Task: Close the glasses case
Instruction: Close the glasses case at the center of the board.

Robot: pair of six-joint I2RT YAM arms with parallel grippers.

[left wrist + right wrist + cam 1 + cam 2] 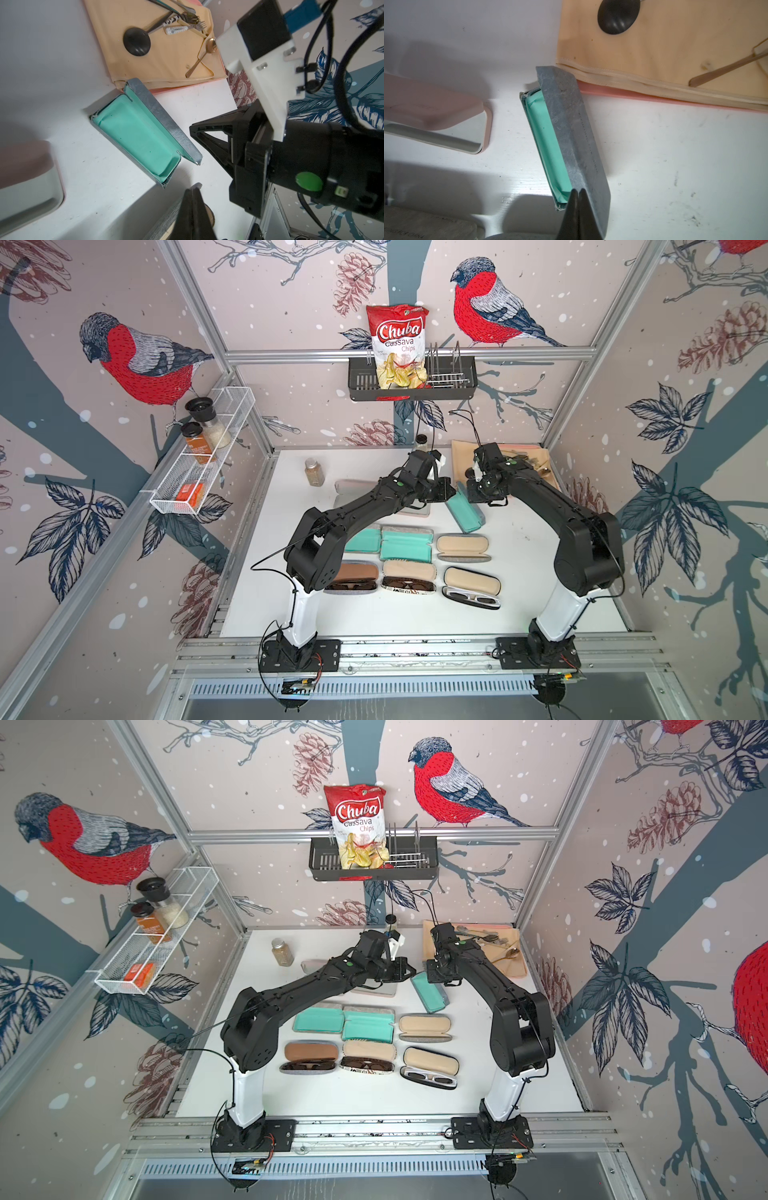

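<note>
Shows the glasses case (465,509) on the far part of the white table (532,580), right of the middle, just beside a tan cloth (461,456) with forks and spoons on top. Shows the case half open, with the grey lid (571,124) tilted up over the base and the green lining (550,145) peeking out on the left. Puts the case between the two pincers. Shows the right gripper (578,192) pinched tight with nothing inside, tip over the lid toward the near end; cannot tell for sure about touching. Shows the left gripper (194,188) pinched tight too, empty, just beside the case on the left and not touching. Hides the tips of both pincers in both top views, down among the black arm parts, too dark to pick out. Tucks most of a pink case (436,112) under the left arm (365,502) in both top views, and cuts the same case off at the edge in both wrist views. Cuts a round black spoon (618,16) in half at the edge of the right wrist view. Half hides a small jar (421,441) at the far side behind the left arm. Covers a corner of the rows of other cases (405,547), nearer on the table, with that arm too.
</note>
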